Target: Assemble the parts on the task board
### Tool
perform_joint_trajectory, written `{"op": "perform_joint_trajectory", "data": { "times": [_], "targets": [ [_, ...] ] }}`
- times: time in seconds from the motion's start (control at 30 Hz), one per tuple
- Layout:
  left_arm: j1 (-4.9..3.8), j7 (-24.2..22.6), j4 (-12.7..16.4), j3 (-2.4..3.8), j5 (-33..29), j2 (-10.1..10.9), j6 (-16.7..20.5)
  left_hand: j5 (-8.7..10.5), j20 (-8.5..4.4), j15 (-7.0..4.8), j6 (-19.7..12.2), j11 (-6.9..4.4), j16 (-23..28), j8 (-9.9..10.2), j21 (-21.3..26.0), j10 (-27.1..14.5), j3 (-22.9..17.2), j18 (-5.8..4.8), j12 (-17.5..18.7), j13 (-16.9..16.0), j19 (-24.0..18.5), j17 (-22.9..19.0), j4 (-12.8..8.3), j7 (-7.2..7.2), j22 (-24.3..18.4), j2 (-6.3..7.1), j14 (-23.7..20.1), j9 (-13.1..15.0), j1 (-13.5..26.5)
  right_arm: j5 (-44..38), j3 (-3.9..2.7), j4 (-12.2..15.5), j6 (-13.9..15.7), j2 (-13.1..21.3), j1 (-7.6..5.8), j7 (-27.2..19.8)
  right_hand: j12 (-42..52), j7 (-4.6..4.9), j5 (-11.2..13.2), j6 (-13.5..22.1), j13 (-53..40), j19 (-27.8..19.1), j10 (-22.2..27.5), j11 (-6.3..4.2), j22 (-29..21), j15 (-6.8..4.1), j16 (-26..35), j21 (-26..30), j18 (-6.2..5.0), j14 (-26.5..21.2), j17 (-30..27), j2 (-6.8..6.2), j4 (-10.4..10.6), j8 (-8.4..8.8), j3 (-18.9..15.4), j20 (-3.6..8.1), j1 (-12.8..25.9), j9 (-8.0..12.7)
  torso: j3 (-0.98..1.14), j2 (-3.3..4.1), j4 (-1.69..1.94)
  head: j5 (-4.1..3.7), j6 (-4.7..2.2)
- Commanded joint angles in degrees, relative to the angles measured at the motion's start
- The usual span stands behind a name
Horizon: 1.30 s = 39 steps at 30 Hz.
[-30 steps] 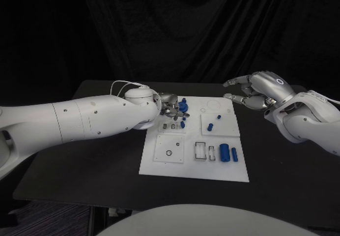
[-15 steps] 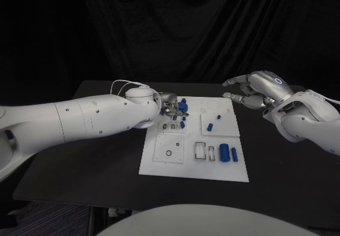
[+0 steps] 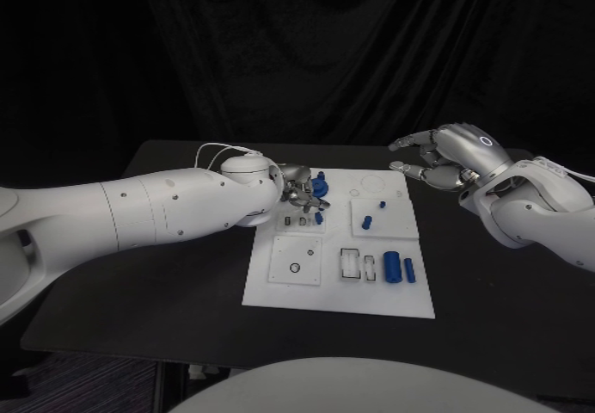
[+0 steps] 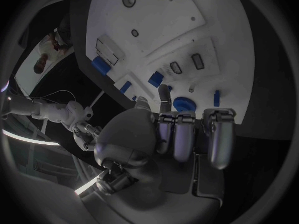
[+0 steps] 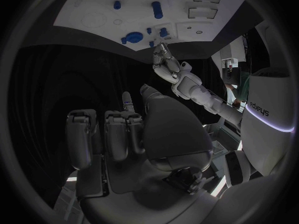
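1. Two white arms reach in over the black table point(image 3: 149, 284), and across the last second neither has shifted by more than a hair. We take that as a pause in fine work, not a new step.
2. The white board point(image 3: 291, 288) lies in the same spot as a second ago, and no piece on it has moved.
3. The right hand point(image 3: 446, 159) hangs off the board's far right corner, clear of it. It has not drifted toward the board. Its fingers point(image 5: 118, 134) are curled in and hold nothing, so we judge it to be waiting.
4. The left hand point(image 3: 297, 185) stays low over the board's far left corner, among the small blue pieces there. Its fingers point(image 4: 163, 92) point down at the board, right next to a round blue piece point(image 4: 182, 104). We cannot tell whether they pinch a piece or only touch one.
5. The other blue pieces sit as before: a big cylinder point(image 3: 392, 266) at the board's near right, and a short peg point(image 3: 368, 223) toward the board's middle right.
6. With so little changed, we judge that the left hand is still seating or lining up one piece at the far left corner, and that most of the assembly is still to do.
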<state>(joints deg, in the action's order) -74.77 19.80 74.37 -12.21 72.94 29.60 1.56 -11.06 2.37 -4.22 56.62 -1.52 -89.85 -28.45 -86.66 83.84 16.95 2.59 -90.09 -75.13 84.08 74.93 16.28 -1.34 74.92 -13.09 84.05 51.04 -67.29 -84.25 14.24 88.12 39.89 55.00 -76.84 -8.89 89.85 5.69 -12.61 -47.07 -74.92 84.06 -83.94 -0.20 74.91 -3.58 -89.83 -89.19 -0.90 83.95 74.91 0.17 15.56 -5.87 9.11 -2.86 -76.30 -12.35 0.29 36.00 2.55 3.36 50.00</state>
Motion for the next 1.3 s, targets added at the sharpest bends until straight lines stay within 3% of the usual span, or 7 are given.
{"op": "perform_joint_trajectory", "data": {
  "times": [0.03, 0.4, 1.3],
  "targets": [
    [0.42, -1.6, -0.2, 0.05, 0.2, -0.3, -0.3, 0.34, -0.41, -0.37, 0.6, -0.69, -0.1, 0.4, 0.4, 6.2, -0.1, -0.58, 0.1, -14.9, -0.1, 15.1, 0.2, 0.02, 7.9, 0.08, 6.0, -0.1, 0.5, 0.0, -0.04, -0.1, 0.1, 0.0, -0.07, 1.2, 0.1, -0.02, -0.4, -0.4, -15.1, 5.5, -6.1, 0.44, 14.8, 0.27, -0.2, 0.0, 0.67, 6.0, 15.1, 0.55, 0.0, 0.05, 0.4, -0.15, 0.1, 0.1, -0.02, -0.03, 0.07, 0.04, 0.00],
    [1.35, -1.8, -0.6, 0.05, 0.2, -0.7, -0.3, 0.29, -0.44, -0.41, 1.1, -0.73, -0.1, 0.8, 0.5, 6.2, -0.2, -0.56, 0.1, -14.9, -0.2, 15.1, 0.2, 0.07, 7.8, -0.02, 6.0, -0.2, 0.7, 0.0, -0.04, -0.2, 0.1, -0.2, -0.07, 1.2, 0.1, 0.06, -0.4, -0.6, -15.1, 5.5, -6.1, 0.49, 14.8, 0.32, -0.2, 0.0, 0.66, 6.0, 15.1, 0.64, 0.0, 0.02, 0.5, -0.18, 0.0, 0.1, -0.04, -0.06, 0.13, -0.11, 0.00],
    [1.95, -1.5, -1.5, 0.05, 0.2, -1.3, -1.4, 0.30, -0.58, -0.55, 2.2, -0.86, -0.1, 2.6, 0.9, 6.2, -0.4, -0.42, 0.1, -14.9, -0.6, 15.1, -0.1, 0.18, 7.4, 0.06, 6.0, -0.6, 0.9, 0.0, -0.04, -0.2, -0.5, -0.3, -0.07, 1.5, 0.1, 0.11, -0.5, -1.0, -15.1, 5.5, -6.1, 0.57, 14.8, 0.39, -0.2, 0.0, 0.67, 6.0, 15.1, 0.81, 0.0, -0.01, 0.6, -0.25, 0.0, 0.1, -0.07, -0.05, 0.14, -0.02, 0.00]
  ]
}}
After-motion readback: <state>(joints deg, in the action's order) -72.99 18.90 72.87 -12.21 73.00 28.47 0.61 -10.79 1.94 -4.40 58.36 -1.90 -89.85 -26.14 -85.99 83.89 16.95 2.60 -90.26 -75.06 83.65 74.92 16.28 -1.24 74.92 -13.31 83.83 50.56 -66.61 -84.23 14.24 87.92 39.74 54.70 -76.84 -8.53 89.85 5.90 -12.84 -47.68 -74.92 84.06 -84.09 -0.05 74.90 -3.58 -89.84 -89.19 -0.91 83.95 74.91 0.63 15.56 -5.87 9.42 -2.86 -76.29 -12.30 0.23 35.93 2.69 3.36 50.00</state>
